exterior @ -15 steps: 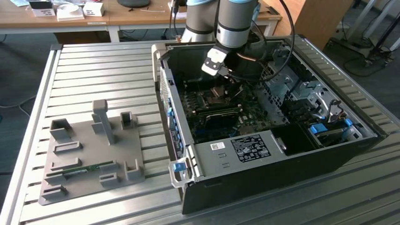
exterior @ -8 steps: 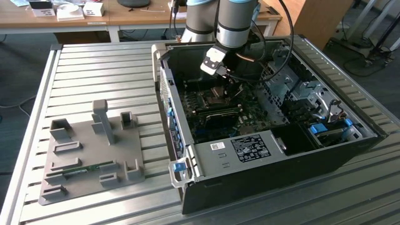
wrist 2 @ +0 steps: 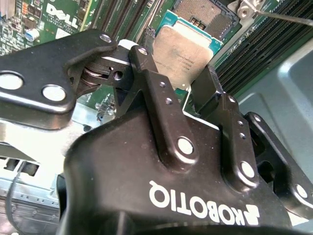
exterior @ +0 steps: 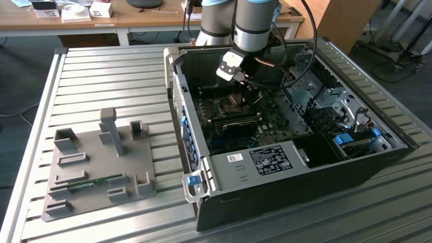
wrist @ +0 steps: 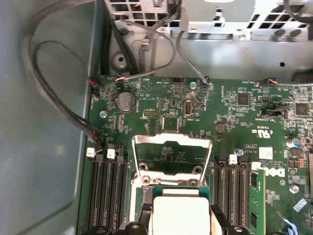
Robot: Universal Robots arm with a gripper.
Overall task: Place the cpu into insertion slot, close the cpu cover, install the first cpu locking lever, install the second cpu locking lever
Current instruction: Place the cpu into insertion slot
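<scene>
My gripper is shut on the cpu, a flat square chip with a silvery top pinched at two opposite edges between the black fingers. The chip hangs close over the insertion slot, whose dark pin field shows just past the chip's edge. In the first wrist view the cpu sits between the fingertips, and the cpu cover, a silvery frame, stands swung open beyond it. In the exterior view the gripper reaches down into the computer case over the motherboard's socket area.
Long black memory slots flank the socket on both sides. A thin metal lever lies beside the slot. Cable bundles run along the case wall. A grey fixture plate lies at the exterior view's left on the slatted table.
</scene>
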